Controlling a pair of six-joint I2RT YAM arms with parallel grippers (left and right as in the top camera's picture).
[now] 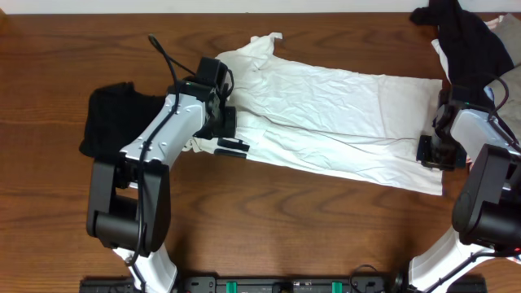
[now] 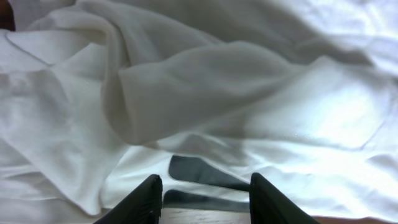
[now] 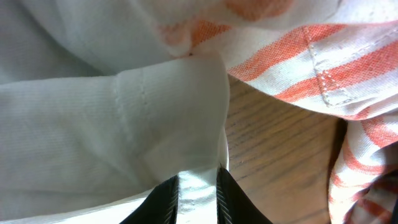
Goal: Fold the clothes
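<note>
White shirt (image 1: 334, 122), wrinkled, lies spread across the middle of the table (image 1: 285, 236), with black stripe marks (image 2: 199, 171) at its near-left hem. Over them the left gripper (image 2: 205, 186) hangs with jaws apart, empty. The right gripper (image 3: 198, 183) is part open at the shirt's right edge beside a red-striped cloth (image 3: 298, 56).

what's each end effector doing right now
left end effector: open, holding nothing, just above the white shirt
right end effector: part open at the white shirt's edge
</note>
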